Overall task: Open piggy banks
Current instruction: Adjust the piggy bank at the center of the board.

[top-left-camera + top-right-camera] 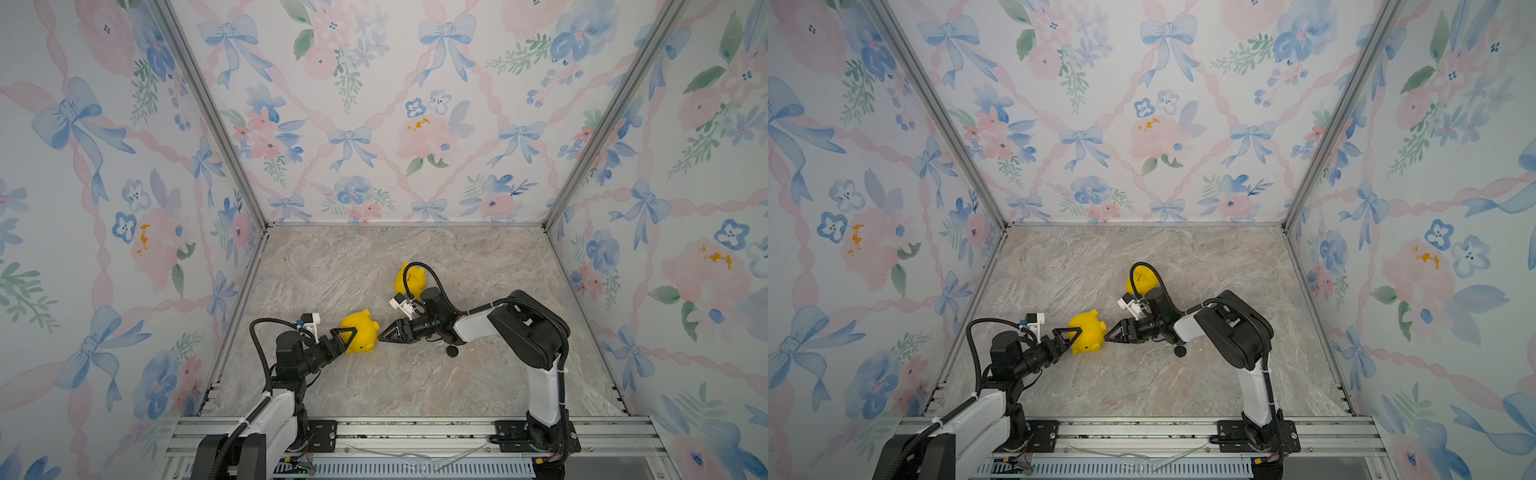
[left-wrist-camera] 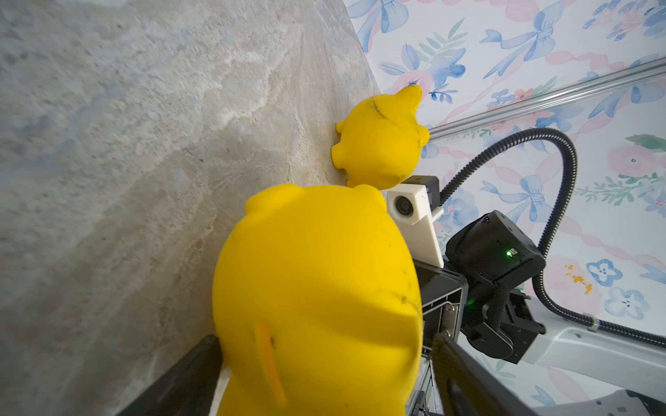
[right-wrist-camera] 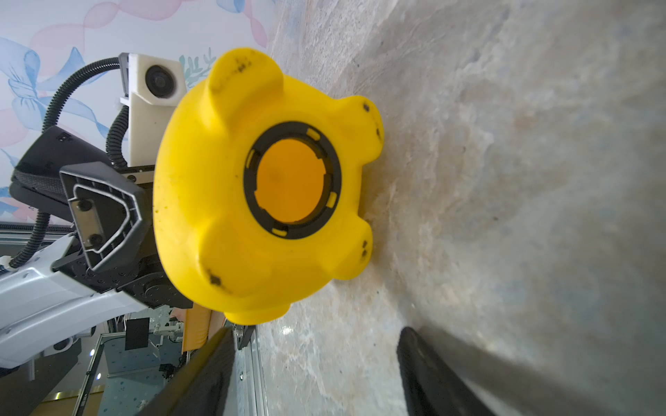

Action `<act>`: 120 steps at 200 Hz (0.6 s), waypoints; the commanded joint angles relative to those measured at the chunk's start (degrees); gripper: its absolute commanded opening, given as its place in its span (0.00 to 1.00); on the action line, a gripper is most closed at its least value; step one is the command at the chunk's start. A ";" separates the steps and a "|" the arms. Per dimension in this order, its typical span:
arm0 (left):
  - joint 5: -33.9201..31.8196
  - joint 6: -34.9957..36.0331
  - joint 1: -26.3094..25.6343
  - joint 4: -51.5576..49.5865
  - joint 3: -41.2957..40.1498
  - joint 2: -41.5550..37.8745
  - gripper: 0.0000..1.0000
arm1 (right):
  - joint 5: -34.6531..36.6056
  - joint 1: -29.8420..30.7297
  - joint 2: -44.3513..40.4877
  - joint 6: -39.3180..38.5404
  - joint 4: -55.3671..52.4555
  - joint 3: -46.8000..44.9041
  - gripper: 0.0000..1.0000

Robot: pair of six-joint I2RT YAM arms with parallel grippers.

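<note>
Left gripper (image 1: 351, 340) is straddling the unplugged piggy bank (image 1: 365, 328) (clamping: cannot tell); right gripper (image 1: 384, 336), spread empty, is facing its belly; 1 nudge could roll it loose.

One marbled grey desk (image 1: 374, 257) carries two bright-yellow rounded plastic pigs, the nearer piggy bank (image 1: 361, 332) and the farther piggy bank (image 1: 413, 281), and one small black round plug (image 1: 452, 351). Two black-and-white robot arms, the left arm (image 1: 274, 411) and the right arm (image 1: 540, 390), each bear one black end effector: the left end effector (image 1: 351, 341) and the right end effector (image 1: 383, 337).
</note>
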 commanded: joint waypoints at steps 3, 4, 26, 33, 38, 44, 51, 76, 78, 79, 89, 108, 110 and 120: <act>0.68 0.17 0.41 2.58 -4.38 0.93 0.94 | 0.38 -1.32 0.24 0.23 0.62 -0.63 0.74; 0.72 0.17 0.41 2.60 -4.38 0.99 0.94 | 0.38 -1.37 0.16 0.24 0.69 -0.65 0.74; 0.52 0.39 0.41 3.76 -4.11 2.34 0.94 | 0.14 -2.36 -1.71 0.26 1.28 -1.12 0.75; 0.50 0.56 0.41 3.93 -3.99 2.65 0.94 | -0.26 -2.62 -2.20 0.09 1.14 -0.86 0.74; 0.33 0.68 0.41 4.05 -3.80 2.90 0.94 | -0.47 -2.73 -2.52 -0.13 0.68 -0.45 0.75; 0.17 0.86 0.41 4.12 -3.63 3.27 0.94 | -0.63 -2.82 -2.74 -0.57 -0.09 0.09 0.75; -0.01 0.87 0.41 4.36 -3.54 3.63 0.94 | -1.00 -2.83 -2.84 -1.02 -1.11 1.14 0.75; -0.12 0.96 0.41 5.47 -3.29 4.97 0.94 | -2.64 -2.43 -1.69 -1.24 -2.56 4.83 0.75; -0.12 0.96 0.41 5.50 -3.19 5.07 0.94 | -2.73 -2.42 -1.62 -1.24 -2.63 5.13 0.75; -0.12 1.00 0.41 5.47 -3.21 5.09 0.94 | -2.76 -2.36 -1.60 -1.20 -2.64 5.26 0.75; -0.21 1.05 0.41 5.49 -3.04 5.26 0.94 | -3.34 -1.91 -1.16 -1.40 -3.37 6.78 0.75; -0.51 1.05 0.42 5.50 -2.93 5.21 0.94 | -3.58 -0.90 -0.98 -1.90 -4.24 8.79 0.74; -0.50 1.05 0.41 5.53 -2.90 5.26 0.94 | -3.58 -0.79 -0.91 -1.87 -4.33 9.02 0.74; -0.56 1.13 0.50 5.70 -2.89 5.32 0.94 | -3.67 -0.39 -0.53 -1.95 -4.62 10.08 0.74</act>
